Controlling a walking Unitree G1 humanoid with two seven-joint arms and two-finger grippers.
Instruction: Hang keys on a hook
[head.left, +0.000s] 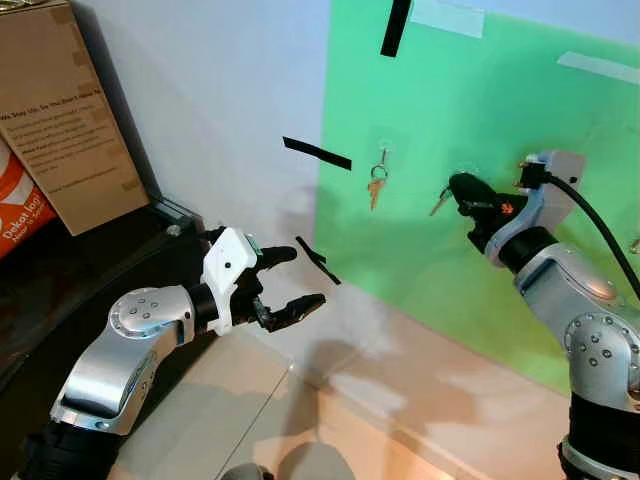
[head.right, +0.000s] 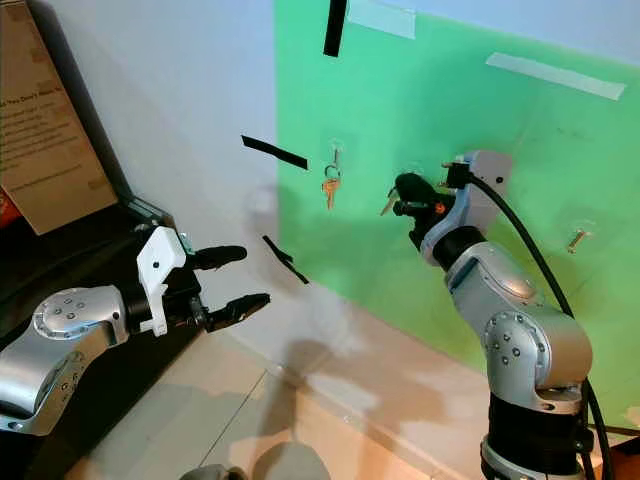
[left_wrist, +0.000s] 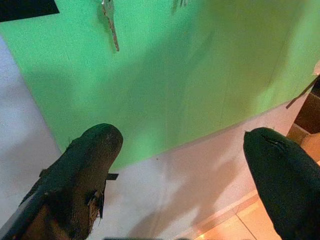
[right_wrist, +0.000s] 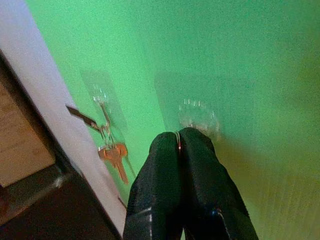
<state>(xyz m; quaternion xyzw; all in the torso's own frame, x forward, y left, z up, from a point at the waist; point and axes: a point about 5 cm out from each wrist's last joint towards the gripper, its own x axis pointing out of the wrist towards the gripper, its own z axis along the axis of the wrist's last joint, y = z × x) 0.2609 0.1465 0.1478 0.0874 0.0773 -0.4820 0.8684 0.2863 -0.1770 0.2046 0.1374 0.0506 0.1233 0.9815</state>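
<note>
A green board (head.left: 460, 110) covers the wall ahead. One set of keys (head.left: 376, 186) hangs from a clear hook (right_wrist: 102, 100) on it; the same keys (right_wrist: 115, 156) appear in the right wrist view. My right gripper (head.left: 458, 186) is raised against the board, to the right of those keys. It is shut on a thin key ring (right_wrist: 177, 142), and a key (head.left: 438, 203) dangles below its fingers. Its tips sit just under a second clear hook (right_wrist: 198, 117). My left gripper (head.left: 304, 277) is held open and empty, lower left, in front of the white wall.
A cardboard box (head.left: 60, 110) and an orange box (head.left: 14, 212) rest on a dark cabinet (head.left: 60, 280) at the left. Black tape strips (head.left: 316, 153) mark the wall. Another hook with no key (head.right: 577, 239) is at the board's far right. Pale floor tiles (head.left: 230, 410) lie below.
</note>
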